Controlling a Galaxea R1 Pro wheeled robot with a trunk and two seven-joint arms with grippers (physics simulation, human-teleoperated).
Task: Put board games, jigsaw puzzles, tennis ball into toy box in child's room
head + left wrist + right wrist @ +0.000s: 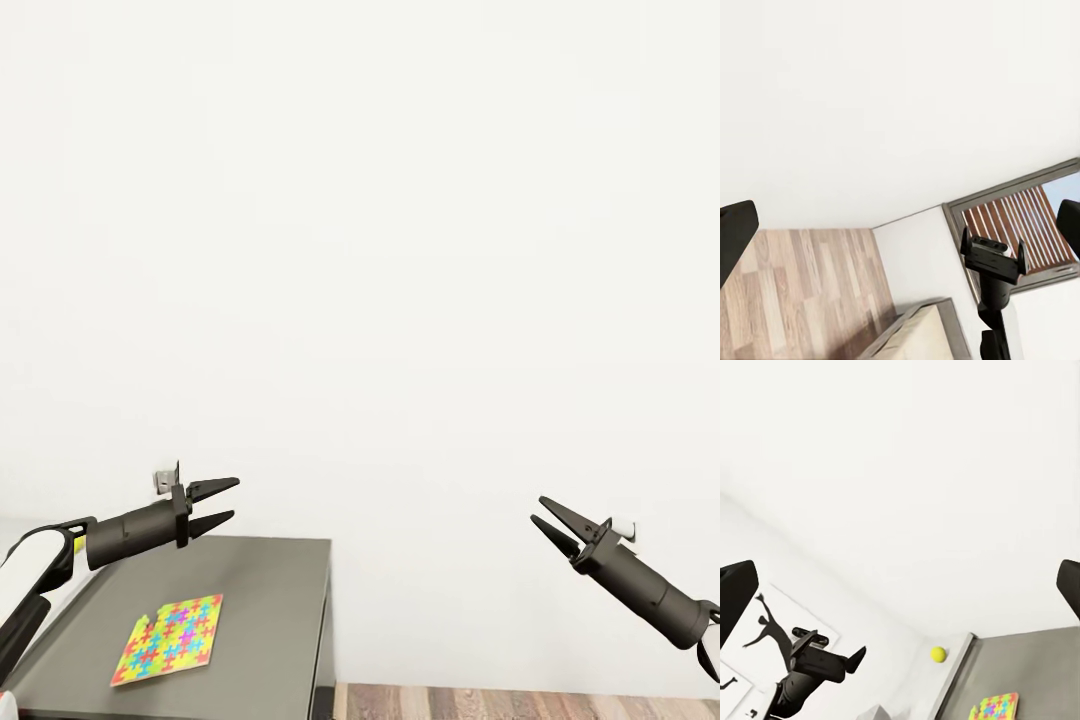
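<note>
- The jigsaw puzzle (168, 639) lies flat on the dark grey surface (270, 600) at the lower left of the head view, its corner edge angled toward the front, nothing resting on it.
- The left end effector (222, 504) hovers above and just behind it, pointing level toward the right, fingers parted moderately, holding nothing; it is much the nearer arm and would need to tip down and draw back.
- The right end effector (543, 512) hangs well apart over the wooden floor (520, 702), parted, empty.
- Farther off, the right wrist view shows the tennis ball (938, 654) near the surface's edge by the white wall (400, 250).
</note>
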